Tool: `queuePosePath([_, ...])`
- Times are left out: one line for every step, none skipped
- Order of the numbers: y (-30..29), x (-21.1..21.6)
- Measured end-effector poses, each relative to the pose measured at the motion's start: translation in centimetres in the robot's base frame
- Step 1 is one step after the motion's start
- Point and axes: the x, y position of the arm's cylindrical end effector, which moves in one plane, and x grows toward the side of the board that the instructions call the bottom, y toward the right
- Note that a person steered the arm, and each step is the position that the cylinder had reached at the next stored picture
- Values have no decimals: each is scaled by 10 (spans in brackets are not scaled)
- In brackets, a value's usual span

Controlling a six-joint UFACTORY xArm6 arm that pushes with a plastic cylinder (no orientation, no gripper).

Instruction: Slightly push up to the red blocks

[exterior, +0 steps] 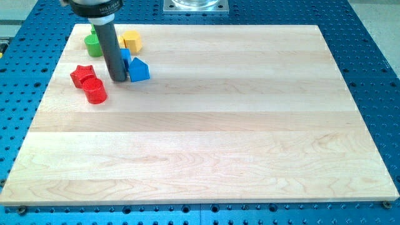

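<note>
A red star block (82, 74) and a red cylinder (95, 90) lie close together near the board's upper left. My tip (117, 79) stands on the board just to the right of them, a small gap away. A blue house-shaped block (138, 70) sits right beside my tip on its right. A second blue block (125, 57) is partly hidden behind the rod.
A green block (94, 44) and a yellow block (132, 41) lie at the view's top left, behind the rod. The wooden board (219, 125) lies on a blue perforated table. A metal mount (195, 6) stands at the view's top.
</note>
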Motion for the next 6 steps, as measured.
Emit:
queuePosePath([33, 36])
queuePosePath([48, 6])
queuePosePath([43, -37])
queuePosePath([55, 22])
queuePosePath([43, 75])
queuePosePath([-23, 64])
